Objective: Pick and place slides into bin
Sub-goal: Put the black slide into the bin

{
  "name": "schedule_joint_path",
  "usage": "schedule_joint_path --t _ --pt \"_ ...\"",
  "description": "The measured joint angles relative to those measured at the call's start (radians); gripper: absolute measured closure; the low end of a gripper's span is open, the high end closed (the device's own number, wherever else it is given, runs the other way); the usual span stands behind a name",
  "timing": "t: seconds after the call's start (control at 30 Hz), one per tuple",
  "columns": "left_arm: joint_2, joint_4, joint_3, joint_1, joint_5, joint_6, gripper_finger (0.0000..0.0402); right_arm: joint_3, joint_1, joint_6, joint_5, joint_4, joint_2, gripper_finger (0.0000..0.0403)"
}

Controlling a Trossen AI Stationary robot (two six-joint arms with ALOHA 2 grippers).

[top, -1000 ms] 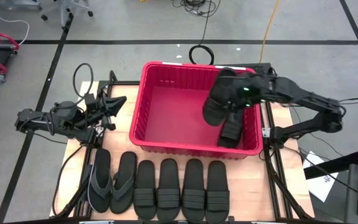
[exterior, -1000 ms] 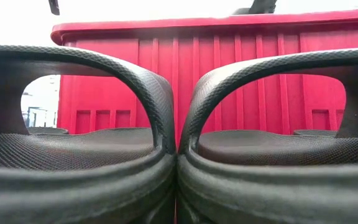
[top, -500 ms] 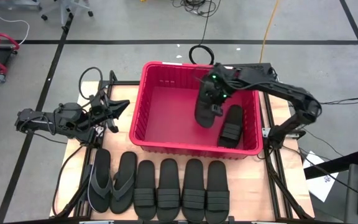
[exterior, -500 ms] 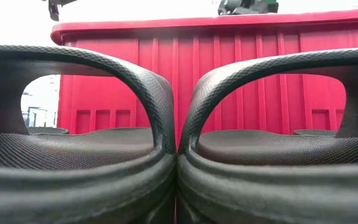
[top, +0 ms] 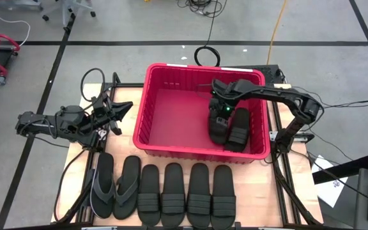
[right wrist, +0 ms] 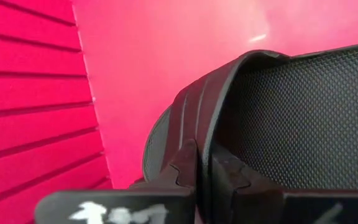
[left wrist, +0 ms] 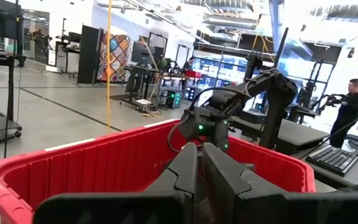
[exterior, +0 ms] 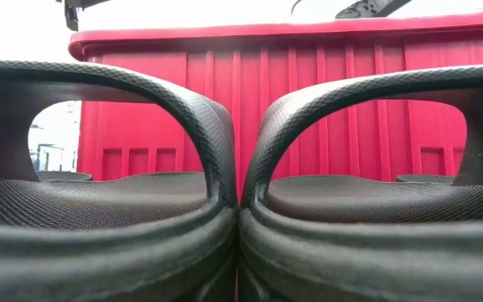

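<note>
Right hand (top: 219,116) clamped on slide (top: 218,128) inside bin (top: 171,148) | left hand (top: 117,112) clenched, beside bin

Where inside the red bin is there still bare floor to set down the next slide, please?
The bin has its whole left half and middle bare, from the left wall across to the slide in the right gripper. The right side is crowded: that slide lies beside another slide against the right wall. The left gripper waits outside, left of the bin.
</note>
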Motion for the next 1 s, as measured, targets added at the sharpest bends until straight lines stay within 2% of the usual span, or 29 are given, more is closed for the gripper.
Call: schedule_joint_path --t 0.43,0.63,0.8,1.0 --pt "0.0 0.001 0.0 0.0 -0.026 0.014 0.0376 -0.057 -0.001 -0.025 -0.03 0.009 -0.015 0.0399" --pt "0.0 0.001 0.0 0.0 -0.026 0.014 0.0376 -0.058 -0.005 -0.008 -0.182 0.112 -0.042 0.0399" --pt "0.0 0.001 0.0 0.0 -0.026 0.01 0.0376 -0.059 -0.006 0.03 -0.176 0.096 -0.04 0.0399" --pt "0.0 0.001 0.0 0.0 -0.026 0.006 0.0376 -0.082 -0.014 -0.02 -0.124 0.024 -0.042 0.0399"
